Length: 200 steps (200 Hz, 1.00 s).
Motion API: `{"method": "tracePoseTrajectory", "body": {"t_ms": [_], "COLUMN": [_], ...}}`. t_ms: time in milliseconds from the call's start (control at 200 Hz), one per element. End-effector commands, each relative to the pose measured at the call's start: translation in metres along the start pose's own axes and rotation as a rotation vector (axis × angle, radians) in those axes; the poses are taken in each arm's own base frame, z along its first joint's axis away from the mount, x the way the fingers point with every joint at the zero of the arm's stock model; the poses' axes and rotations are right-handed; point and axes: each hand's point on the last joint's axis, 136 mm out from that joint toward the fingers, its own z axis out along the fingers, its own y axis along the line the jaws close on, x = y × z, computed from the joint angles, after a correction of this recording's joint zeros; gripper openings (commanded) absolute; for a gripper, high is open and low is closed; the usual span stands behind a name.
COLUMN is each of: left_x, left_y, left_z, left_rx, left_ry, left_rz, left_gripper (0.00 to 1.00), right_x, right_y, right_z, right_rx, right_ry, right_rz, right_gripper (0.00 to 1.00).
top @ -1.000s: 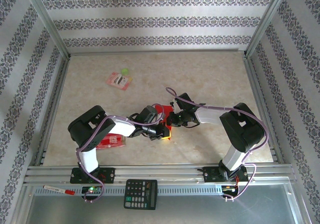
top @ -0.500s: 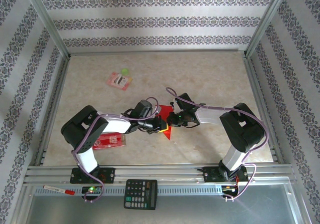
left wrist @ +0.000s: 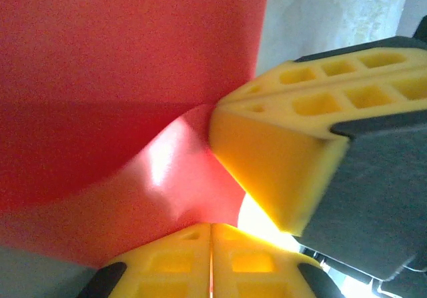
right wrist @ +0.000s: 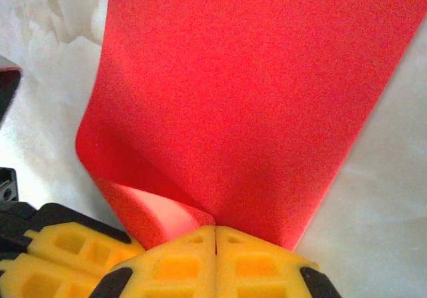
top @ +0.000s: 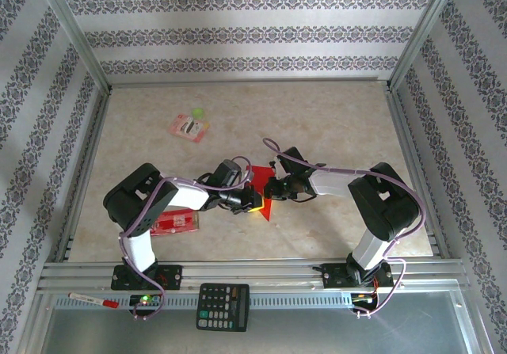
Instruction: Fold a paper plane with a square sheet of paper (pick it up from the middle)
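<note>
The square sheet of paper (top: 264,203) is plain bright red and lies partly folded at the middle of the table, one flap curling up. My left gripper (top: 253,201) comes in from the left and is shut on the sheet's curled edge (left wrist: 167,171); its jaws (left wrist: 211,228) meet with the paper at their tips. My right gripper (top: 270,189) comes in from the right and is shut on the same sheet (right wrist: 253,98), its jaws (right wrist: 215,230) pressed together at a fold. The two grippers almost touch. The right gripper's yellow fingers (left wrist: 280,145) stand close beside the left one's.
A red printed packet (top: 174,224) lies under the left arm. A pink packet (top: 190,126) sits at the back left. A calculator (top: 223,306) and a pen (top: 93,299) rest on the metal shelf in front. Metal rails border the tabletop (top: 333,116).
My left gripper has shifted slightly up and away from the front edge with the paper, and its elbow has swung. More of the red sheet shows below the grippers. The right arm has stayed put.
</note>
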Motion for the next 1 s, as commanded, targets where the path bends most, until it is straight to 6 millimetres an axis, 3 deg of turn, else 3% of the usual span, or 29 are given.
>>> {"method": "tracePoseTrajectory", "body": {"t_ms": [0,280,560,769,994], "left_x": [0.002,0.001,-0.012,-0.008,-0.016], "left_y": [0.014,-0.015,0.005,0.019,-0.01], "left_z": [0.002,-0.015,-0.011,-0.007,-0.023], "left_rx": [-0.029,0.061,0.019,-0.021,0.032], "left_ry": [0.007,-0.032,-0.04,-0.019,-0.054], "left_rz": [0.003,0.03,0.008,-0.009,0.037], "left_gripper": [0.1,0.17,0.13,0.11,0.11], "right_x": [0.036,0.035,0.036,0.037,0.036], "right_y": [-0.046,-0.045,-0.046,-0.047,-0.046], "right_z": [0.007,0.006,0.007,0.007,0.007], "right_rx": [0.151,0.15,0.148,0.15,0.147], "right_ry": [0.101,0.099,0.103,0.104,0.106], "right_rz": [0.074,0.071,0.074,0.075,0.075], "right_gripper": [0.0,0.0,0.0,0.0,0.0]}}
